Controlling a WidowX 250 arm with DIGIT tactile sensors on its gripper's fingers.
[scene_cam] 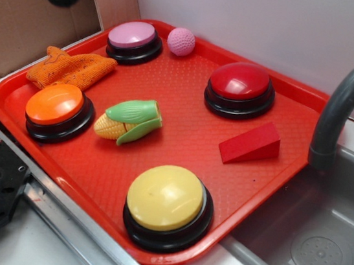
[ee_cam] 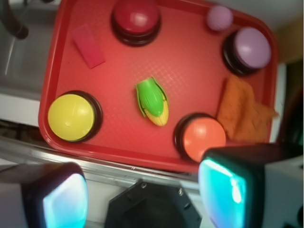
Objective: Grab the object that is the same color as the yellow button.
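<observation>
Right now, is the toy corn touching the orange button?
Apart. The wrist view shows bare red tray between the toy corn and the orange button.

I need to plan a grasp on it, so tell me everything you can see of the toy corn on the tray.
The toy corn is a small, glossy cob that looks like plastic: a yellow kernelled tip poking out of light green ribbed husk leaves. It lies on its side on the red tray, near the middle, yellow tip toward the orange button, between that and the yellow button. Only the tray touches it; the end effector is well clear.
</observation>
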